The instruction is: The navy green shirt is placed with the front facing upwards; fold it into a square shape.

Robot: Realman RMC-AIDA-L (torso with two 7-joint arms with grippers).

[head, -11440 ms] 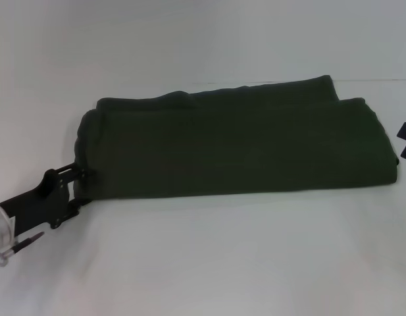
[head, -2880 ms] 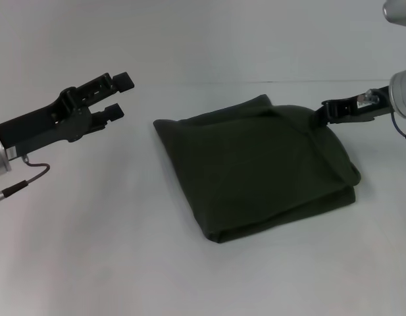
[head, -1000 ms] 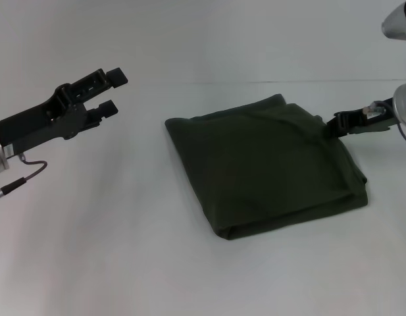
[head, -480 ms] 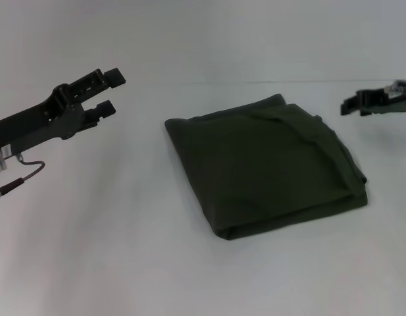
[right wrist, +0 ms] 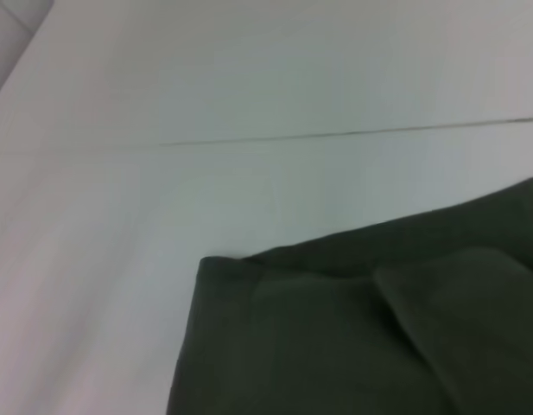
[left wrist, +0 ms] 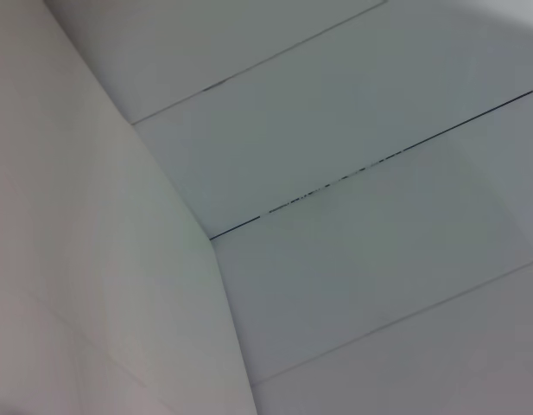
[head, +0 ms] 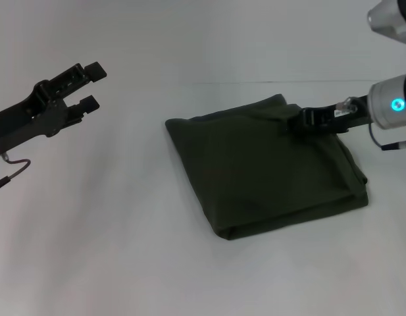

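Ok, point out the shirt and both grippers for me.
shirt (head: 262,168), head view, middle of top folded layer.
left gripper (head: 91,84), head view, between its fingertips.
right gripper (head: 301,120), head view, tip over shirt's far edge.

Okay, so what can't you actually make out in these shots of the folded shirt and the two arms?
- Right gripper: head view, dark against the navy green shirt; open or shut is unclear.
- Print and neck label: folded inside, unseen in every view.
- Shirt's near and right edges: cut off by the frame in the right wrist view.
- Left gripper: absent from the left wrist view, which shows only white surfaces.
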